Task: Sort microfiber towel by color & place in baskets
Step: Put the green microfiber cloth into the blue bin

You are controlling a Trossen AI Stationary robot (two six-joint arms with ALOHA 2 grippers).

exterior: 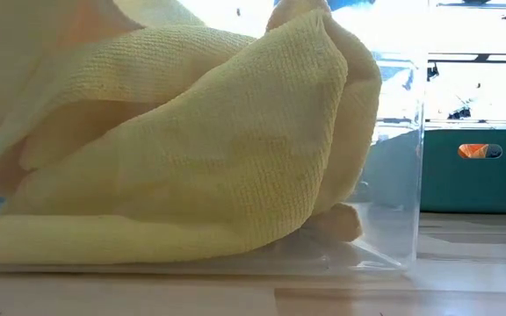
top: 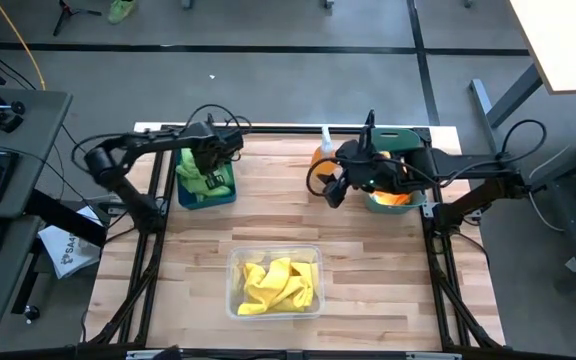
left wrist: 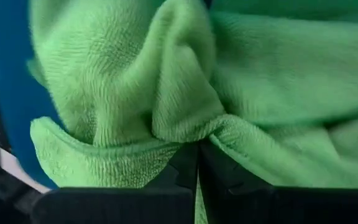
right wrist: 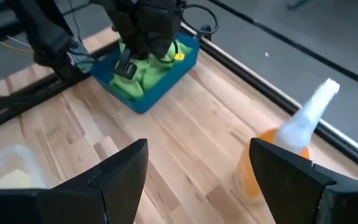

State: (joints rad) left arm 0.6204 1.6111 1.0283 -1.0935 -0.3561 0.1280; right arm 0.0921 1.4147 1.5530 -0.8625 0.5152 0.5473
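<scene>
- High view: the sorting looks close to finished. Yellow towels [top: 274, 283] lie in the clear basket [top: 236, 300] at the near edge, lime green towels [top: 204, 178] fill the dark blue basket [top: 222, 197] at the far left, and orange towels [top: 396, 198] sit in the teal basket [top: 420, 139] at the far right. No loose cloth shows on the table [top: 278, 220]. The left gripper [top: 212, 152] is down in the blue basket; the right gripper [top: 340, 186] hangs over bare wood beside the spray bottle [top: 322, 150].
- Low view: the yellow cloth is bunched in soft, fine-looped folds against the clear wall.
- Left wrist view: the fingers [left wrist: 182, 168] are pinched together on a fold of fuzzy green pile, not yet let go.
- Right wrist view: the fingers [right wrist: 120, 171] stand spread, holding nothing.
</scene>
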